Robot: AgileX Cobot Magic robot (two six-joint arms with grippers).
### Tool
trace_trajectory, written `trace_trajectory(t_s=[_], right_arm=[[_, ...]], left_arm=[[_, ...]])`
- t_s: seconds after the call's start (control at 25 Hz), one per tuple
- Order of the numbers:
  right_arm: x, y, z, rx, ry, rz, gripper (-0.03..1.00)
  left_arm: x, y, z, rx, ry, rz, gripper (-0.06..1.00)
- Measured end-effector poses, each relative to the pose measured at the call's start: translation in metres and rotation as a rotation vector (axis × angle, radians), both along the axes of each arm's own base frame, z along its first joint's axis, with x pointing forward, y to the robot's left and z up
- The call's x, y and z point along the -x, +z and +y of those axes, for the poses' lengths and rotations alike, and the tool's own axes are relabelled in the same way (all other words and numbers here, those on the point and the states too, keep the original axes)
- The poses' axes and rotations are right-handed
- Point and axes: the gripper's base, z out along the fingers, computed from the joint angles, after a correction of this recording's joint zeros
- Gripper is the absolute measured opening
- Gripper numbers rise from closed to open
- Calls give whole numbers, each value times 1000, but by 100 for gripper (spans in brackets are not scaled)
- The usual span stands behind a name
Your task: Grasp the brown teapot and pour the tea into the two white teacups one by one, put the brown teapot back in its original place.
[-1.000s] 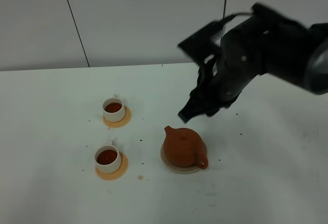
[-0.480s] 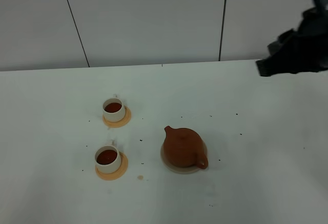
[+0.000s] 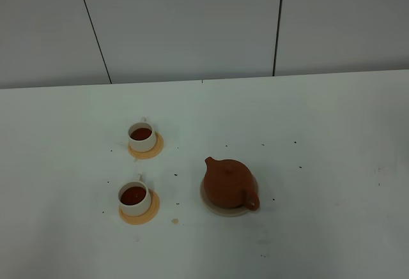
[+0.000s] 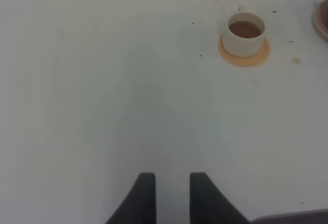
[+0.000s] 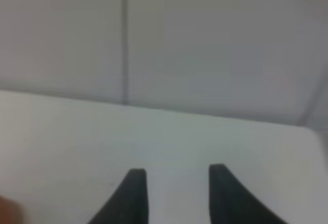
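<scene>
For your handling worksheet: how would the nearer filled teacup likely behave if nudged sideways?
The nearer teacup holds dark tea close to its rim, so it would probably slop. It looks small and light, likely sliding off its orange coaster. Probably rigid and breakable.

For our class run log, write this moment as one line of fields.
teapot: on beige disc | teacups: both hold tea, on orange coasters | left gripper: open, empty | right gripper: open, empty
</scene>
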Motion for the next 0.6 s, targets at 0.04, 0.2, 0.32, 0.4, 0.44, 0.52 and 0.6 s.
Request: trace_trajectory(t_s=[0.04,0.2,0.32,0.4,0.44,0.52,0.6], right_arm=[[8,-1,-5,25,-33,22,28],[42,-5,-19,63,-115,54,28],[61,-7,-23,30,-145,65,28],[73,-11,-25,13,-163,86,28],[78,-15,-27,1,-172,99,28],[90,-26,-29,-24,-190,113,28],[103,-40,-31,-69,-208,103,28]], left_arm=[[0,0,0,0,0,0,23],[0,0,0,0,0,0,23],[0,0,0,0,0,0,23],[0,0,0,0,0,0,23],[0,0,0,0,0,0,23],[0,0,0,0,0,0,23],[0,0,0,0,0,0,23]])
